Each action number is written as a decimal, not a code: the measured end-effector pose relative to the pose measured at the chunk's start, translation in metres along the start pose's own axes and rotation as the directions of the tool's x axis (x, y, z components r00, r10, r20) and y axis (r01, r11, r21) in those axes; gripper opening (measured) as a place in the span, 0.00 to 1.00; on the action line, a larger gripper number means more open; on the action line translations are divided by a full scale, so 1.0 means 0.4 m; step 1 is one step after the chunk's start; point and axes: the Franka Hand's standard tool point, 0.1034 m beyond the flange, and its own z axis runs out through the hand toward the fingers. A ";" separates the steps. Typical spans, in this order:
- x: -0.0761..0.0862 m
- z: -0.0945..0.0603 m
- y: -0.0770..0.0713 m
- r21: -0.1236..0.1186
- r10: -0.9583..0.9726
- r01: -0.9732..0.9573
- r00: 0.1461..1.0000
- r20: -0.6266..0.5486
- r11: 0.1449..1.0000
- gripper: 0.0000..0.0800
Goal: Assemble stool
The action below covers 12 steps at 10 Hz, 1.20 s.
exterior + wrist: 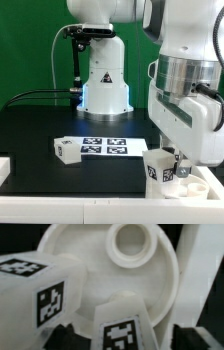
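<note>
In the wrist view the round white seat (150, 277) fills the picture, underside facing me, with a round socket hole (133, 241) near its far rim. A tagged white leg (124, 328) stands on it between my fingers, and a second tagged leg (38, 291) stands beside it. My gripper (125, 341) is open; each dark fingertip (62, 336) stands a little off the middle leg. In the exterior view my gripper (172, 166) hangs low at the right over a tagged leg (157, 170) and the seat (204, 186). A loose leg (68, 150) lies further left.
The marker board (108, 146) lies on the black table between the loose leg and my arm. The robot's white base (104, 85) stands behind it before a green backdrop. A white block (5, 168) shows at the exterior view's left edge.
</note>
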 end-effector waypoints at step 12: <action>0.106 -0.114 0.093 0.081 -0.205 0.200 0.977 0.058 0.976 0.81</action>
